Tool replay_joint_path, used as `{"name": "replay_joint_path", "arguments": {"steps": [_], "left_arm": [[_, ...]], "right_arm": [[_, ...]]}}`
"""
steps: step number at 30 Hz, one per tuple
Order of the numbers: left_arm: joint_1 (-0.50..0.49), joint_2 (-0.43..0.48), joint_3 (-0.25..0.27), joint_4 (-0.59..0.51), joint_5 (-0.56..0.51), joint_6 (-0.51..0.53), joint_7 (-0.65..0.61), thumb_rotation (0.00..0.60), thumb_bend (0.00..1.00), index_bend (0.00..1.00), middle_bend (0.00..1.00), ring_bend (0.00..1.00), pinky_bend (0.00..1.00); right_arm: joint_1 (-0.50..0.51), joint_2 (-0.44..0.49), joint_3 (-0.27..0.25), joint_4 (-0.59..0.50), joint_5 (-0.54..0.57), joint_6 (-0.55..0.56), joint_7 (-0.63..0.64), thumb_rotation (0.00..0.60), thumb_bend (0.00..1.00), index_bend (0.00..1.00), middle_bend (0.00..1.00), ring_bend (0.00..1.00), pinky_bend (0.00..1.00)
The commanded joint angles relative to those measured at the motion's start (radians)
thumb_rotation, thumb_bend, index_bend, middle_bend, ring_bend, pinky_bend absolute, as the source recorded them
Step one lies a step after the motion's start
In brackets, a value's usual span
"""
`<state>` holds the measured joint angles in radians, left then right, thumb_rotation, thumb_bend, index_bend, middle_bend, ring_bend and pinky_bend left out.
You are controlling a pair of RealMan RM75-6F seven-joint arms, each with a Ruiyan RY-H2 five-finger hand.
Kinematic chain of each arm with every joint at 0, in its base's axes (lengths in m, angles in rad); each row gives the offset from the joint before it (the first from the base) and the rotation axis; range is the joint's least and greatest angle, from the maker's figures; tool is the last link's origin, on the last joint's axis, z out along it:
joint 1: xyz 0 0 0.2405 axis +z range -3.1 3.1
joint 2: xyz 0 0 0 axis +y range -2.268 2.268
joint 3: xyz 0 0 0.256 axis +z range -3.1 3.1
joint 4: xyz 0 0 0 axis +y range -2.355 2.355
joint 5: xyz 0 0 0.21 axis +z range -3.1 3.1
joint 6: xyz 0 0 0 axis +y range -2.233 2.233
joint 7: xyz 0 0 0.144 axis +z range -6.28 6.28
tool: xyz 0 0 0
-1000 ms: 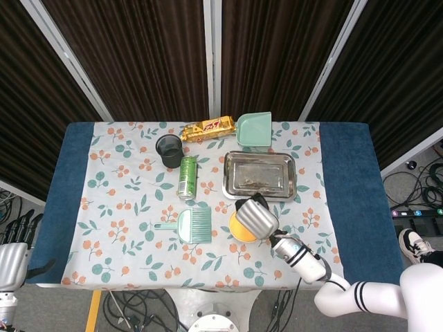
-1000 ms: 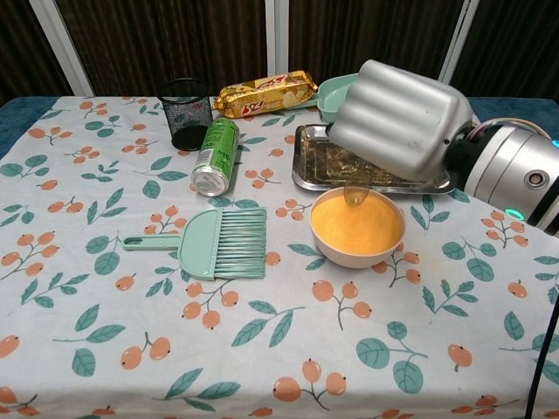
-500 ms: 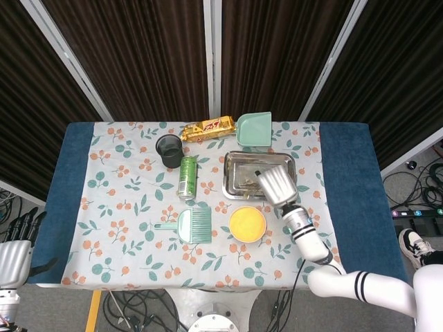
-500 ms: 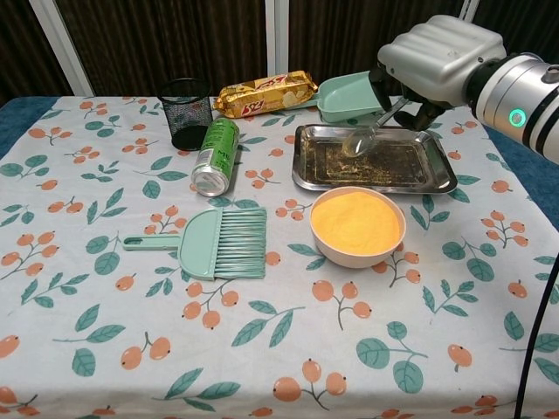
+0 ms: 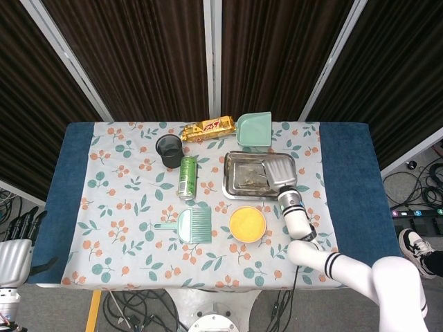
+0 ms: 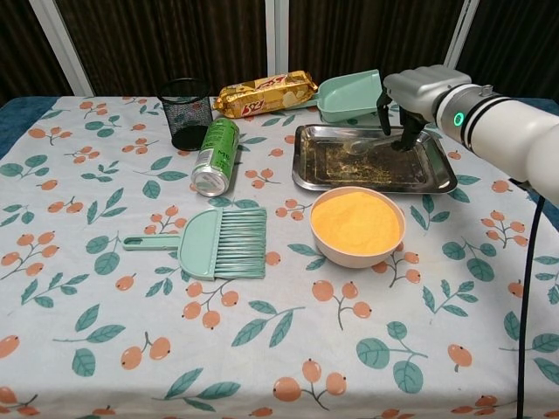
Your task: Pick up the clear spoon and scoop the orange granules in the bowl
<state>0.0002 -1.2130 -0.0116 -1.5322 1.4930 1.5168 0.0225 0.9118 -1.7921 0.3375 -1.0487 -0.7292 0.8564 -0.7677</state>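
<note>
Hovering over the metal tray point(image 6: 437, 179), the right hand point(image 6: 412, 98) points its fingers point(image 6: 409, 133) down at the tray's floor — apart, gripping nothing. Clear spoon point(image 6: 358, 144) lies in the tray just left of those fingers; contact cannot be told. Bowl point(image 6: 358, 251) of orange granules point(image 6: 356, 220) sits just in front of the tray. Left hand point(image 5: 12, 257) at the lower left edge — open, empty.

1. Head cam: high above, looks steeply down, far; whole table point(image 5: 349, 180) in frame.
2. Chest cam: low at near edge, faces fwd, close.
3. Shared: tabletop, bowl point(image 5: 247, 224) point(image 6: 357, 228), tray point(image 5: 259, 176) point(image 6: 373, 158).
</note>
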Motion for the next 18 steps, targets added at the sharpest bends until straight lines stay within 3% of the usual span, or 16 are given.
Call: {"name": "replay_joint_path", "arguments": {"steps": [1, 5, 8, 14, 18], "left_arm": [[0.001, 0.0, 0.001, 0.001, -0.001, 0.0, -0.002, 0.6, 0.03, 0.1, 0.07, 0.07, 0.1], [0.007, 0.001, 0.003, 0.003, -0.002, 0.006, -0.006, 0.6, 0.03, 0.1, 0.07, 0.07, 0.1], [0.009, 0.001, 0.004, 0.004, -0.002, 0.009, -0.009, 0.6, 0.03, 0.1, 0.07, 0.07, 0.1], [0.006, -0.002, 0.001, 0.009, 0.005, 0.013, -0.015, 0.6, 0.03, 0.1, 0.07, 0.07, 0.1], [0.0, -0.004, -0.001, 0.011, 0.013, 0.013, -0.018, 0.6, 0.03, 0.1, 0.07, 0.07, 0.1]], "right_arm": [[0.035, -0.052, 0.019, 0.07, 0.083, -0.044, 0.001, 0.6, 0.16, 0.46, 1.0, 1.0, 1.0], [0.042, -0.044, 0.015, 0.075, 0.119, -0.055, -0.007, 0.6, 0.12, 0.31, 1.0, 1.0, 1.0], [0.022, 0.002, 0.017, 0.017, 0.093, -0.03, 0.033, 0.6, 0.12, 0.28, 1.0, 1.0, 1.0], [-0.101, 0.193, -0.011, -0.27, -0.043, 0.083, 0.164, 0.6, 0.17, 0.35, 0.92, 0.98, 1.0], [-0.228, 0.357, -0.085, -0.494, -0.195, 0.206, 0.236, 0.6, 0.25, 0.4, 0.79, 0.83, 0.94]]}}
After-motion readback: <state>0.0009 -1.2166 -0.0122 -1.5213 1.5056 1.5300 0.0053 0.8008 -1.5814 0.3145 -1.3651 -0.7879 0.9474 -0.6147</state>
